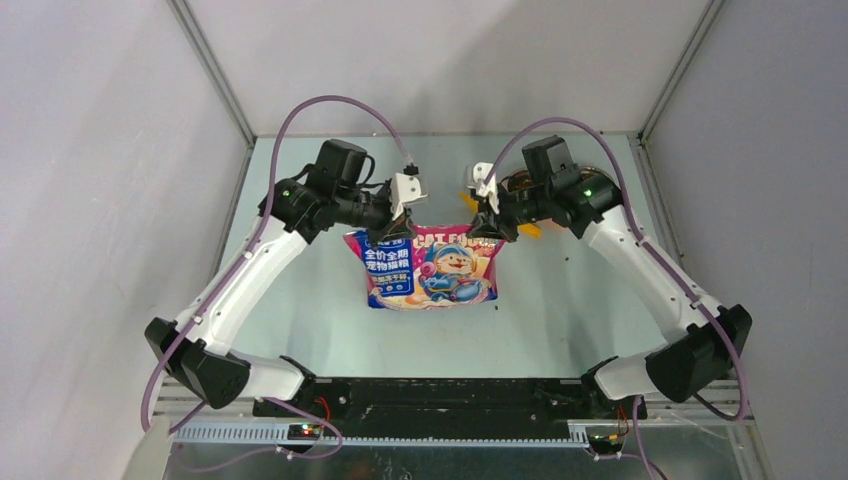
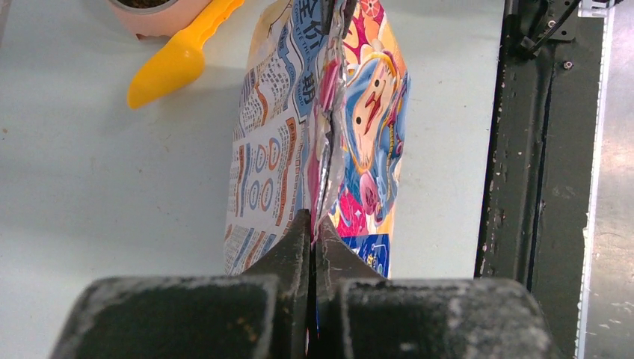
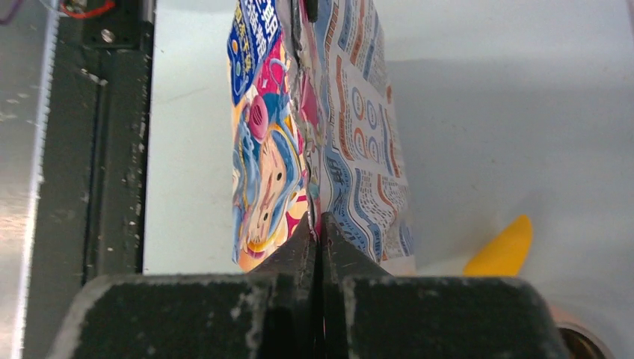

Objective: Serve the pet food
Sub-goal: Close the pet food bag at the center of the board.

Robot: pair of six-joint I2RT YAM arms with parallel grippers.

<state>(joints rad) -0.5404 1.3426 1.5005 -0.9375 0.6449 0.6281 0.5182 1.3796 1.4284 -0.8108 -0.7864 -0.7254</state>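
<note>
Left claw [image 2: 312, 224] and right claw [image 3: 315, 224], each clenched on the crimped top seam of the glossy pink-and-blue cartoon-printed bag [image 1: 430, 270], at its 11 and 1 o'clock corners in the top view. Some pet food [image 2: 142, 3], small dark brown dry kibble, shows in the round pink bowl [image 2: 161, 21] at 1 o'clock of the bag, with the yellow plastic scoop [image 2: 176, 60] just beside it. Any inside the bag is hidden. Judged loose, light and free-flowing, the pellets cannot be pinched: grip the slippery film seam firmly, or the scoop's handle.
</note>
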